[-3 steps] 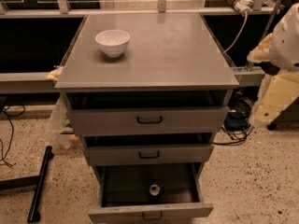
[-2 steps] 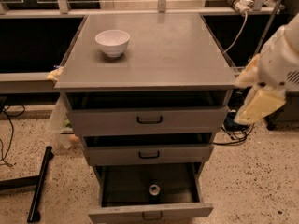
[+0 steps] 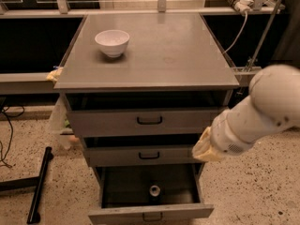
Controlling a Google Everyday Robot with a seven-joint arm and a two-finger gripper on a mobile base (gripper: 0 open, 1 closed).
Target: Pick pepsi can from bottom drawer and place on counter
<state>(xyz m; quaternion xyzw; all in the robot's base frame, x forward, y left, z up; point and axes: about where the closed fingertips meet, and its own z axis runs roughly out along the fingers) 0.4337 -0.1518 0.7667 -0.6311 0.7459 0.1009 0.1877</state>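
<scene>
showing top only, pepsi can [image 3: 154, 190]; claw [image 3: 205, 150] by middle drawer [image 3: 140, 156]

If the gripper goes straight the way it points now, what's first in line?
Probably the middle drawer, right front corner: the gripper sits beside it, pointing left and down. The pepsi can in the bottom drawer lies lower, off that line. Depth unclear.

arm [image 3: 255, 111] swung lower and leftward, gripper [image 3: 205, 150] now at the middle drawer [image 3: 140, 156] right end, above the bottom drawer [image 3: 150, 213]
</scene>
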